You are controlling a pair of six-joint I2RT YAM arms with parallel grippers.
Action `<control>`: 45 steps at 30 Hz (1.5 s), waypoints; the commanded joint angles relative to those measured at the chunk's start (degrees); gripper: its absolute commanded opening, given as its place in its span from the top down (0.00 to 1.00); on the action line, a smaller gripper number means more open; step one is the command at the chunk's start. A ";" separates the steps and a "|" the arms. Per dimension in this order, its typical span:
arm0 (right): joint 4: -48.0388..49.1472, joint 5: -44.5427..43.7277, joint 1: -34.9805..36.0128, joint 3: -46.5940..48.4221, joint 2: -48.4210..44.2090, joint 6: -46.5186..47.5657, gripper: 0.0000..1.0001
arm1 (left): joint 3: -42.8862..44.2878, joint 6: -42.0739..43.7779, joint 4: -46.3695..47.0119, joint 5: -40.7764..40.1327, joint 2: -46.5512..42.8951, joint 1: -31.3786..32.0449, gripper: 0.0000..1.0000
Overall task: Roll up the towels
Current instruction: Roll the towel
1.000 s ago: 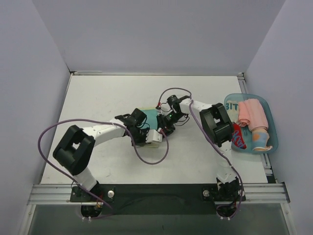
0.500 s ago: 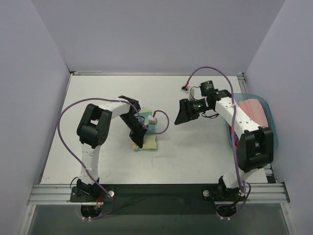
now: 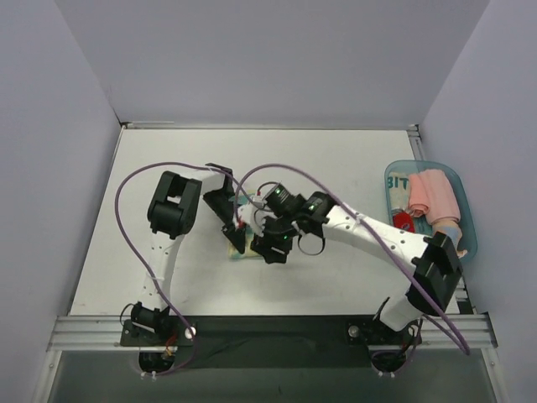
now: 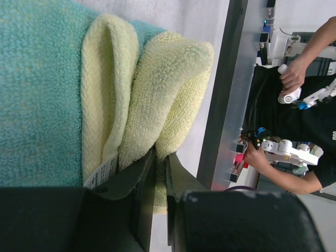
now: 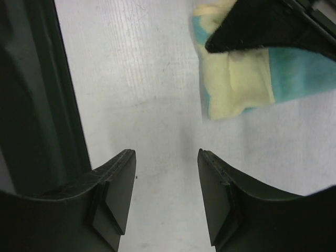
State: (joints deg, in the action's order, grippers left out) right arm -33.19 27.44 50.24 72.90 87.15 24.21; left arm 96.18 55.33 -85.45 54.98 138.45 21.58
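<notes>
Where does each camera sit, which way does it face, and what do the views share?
Top external: above, behind the bases, looking down on the white table; both arms show.
Left wrist: along the left gripper, shut on the pale yellow-and-teal cloth towel.
Right wrist: down past the open right gripper at that towel's corner.
All share the towel.

The pale yellow terry towel carries teal-green patches. Right of it, the translucent light blue plastic tray holds a plain pink cloth roll and a small red cloth towel.
</notes>
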 commanded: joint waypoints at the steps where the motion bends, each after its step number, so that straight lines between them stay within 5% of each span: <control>1: 8.02 -12.49 5.56 -1.53 4.42 6.28 0.49 | 1.11 4.69 1.70 -9.10 4.71 -0.05 0.91; 7: 22.90 -21.10 8.74 -6.45 11.98 13.32 0.47 | 1.20 4.96 1.43 -9.54 4.63 -0.14 0.91; 14: 30.38 -19.27 8.65 -9.80 17.25 13.15 0.51 | 0.06 4.00 3.01 -9.19 3.93 -0.23 0.90; 22: 22.30 -6.28 4.36 -6.29 22.18 8.23 1.00 | -4.77 3.03 6.26 -9.63 0.33 -1.28 0.91; 25: 16.86 2.24 2.33 -3.57 23.58 5.50 1.00 | -8.28 3.90 6.96 -7.96 -1.78 -2.07 0.90; 29: 9.73 10.78 1.53 -0.58 25.78 3.92 1.00 | -14.07 1.63 10.99 -6.21 -5.99 -3.65 0.73; 33: 4.54 16.58 1.53 1.27 28.24 2.51 1.00 | -16.02 -1.45 13.46 -3.66 -10.47 -7.69 0.66; 45: -0.73 25.90 -1.37 6.36 35.80 1.19 1.00 | -12.25 -5.50 13.47 3.29 -22.34 -31.59 0.61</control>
State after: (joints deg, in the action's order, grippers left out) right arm -24.95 50.59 49.78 78.61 118.50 26.22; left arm 81.91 49.65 -73.45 55.79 122.78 -5.48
